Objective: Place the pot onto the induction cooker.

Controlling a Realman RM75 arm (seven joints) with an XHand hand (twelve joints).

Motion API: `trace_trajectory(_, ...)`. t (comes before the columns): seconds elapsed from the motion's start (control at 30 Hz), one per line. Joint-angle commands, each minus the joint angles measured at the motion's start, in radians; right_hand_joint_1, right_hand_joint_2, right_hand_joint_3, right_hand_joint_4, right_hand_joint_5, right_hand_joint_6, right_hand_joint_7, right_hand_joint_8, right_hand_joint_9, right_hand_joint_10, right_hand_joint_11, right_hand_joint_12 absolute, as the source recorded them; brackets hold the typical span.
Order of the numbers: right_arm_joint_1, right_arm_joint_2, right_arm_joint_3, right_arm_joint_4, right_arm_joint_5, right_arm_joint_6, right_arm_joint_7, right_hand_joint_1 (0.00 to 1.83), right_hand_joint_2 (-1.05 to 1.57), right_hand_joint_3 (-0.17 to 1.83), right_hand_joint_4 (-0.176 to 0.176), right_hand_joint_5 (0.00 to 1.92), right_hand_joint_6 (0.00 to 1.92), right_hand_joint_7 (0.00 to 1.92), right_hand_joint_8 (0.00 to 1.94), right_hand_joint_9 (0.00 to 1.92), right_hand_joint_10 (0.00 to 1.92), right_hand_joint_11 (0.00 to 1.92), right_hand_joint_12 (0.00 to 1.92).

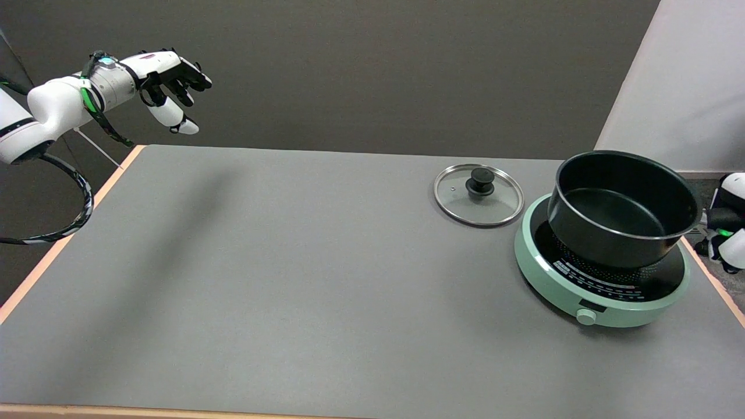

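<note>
Black and deep, the pot (624, 208) sits on the dark glass top of the mint-green induction cooker (602, 291) at the right end of the grey bench (291, 291). It rests a little toward the cooker's far edge, so the printed control strip and the front knob (586, 316) show clear of it. We judge the placing done or nearly so: the pot looks level but seems still held by our right hand. Our right hand (727, 233) shows only as a sliver at the picture's right edge, just beside the pot's rim, probably where the handle lies; its fingers are closed, most likely clamped on the handle. The glass lid (478, 195) lies flat, knob up, just beside the cooker on the left, apart from the pot, out of the way yet near at hand.
</note>
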Motion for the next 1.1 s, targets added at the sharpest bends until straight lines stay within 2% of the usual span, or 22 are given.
trace_trajectory(0.03, 0.002, -0.002, -0.056, -0.029, -0.005, 0.064, 0.011, 1.26, 0.36, 1.59, -0.073, 1.84, 1.84, 1.84, 1.84, 1.84, 1.84, 1.84, 1.84)
trace_trajectory(1.1, 0.019, 0.016, -0.094, -0.066, -0.007, 0.073, 0.011, 1.25, 0.38, 1.57, -0.072, 1.84, 1.84, 1.84, 1.84, 1.84, 1.84, 1.84, 1.84)
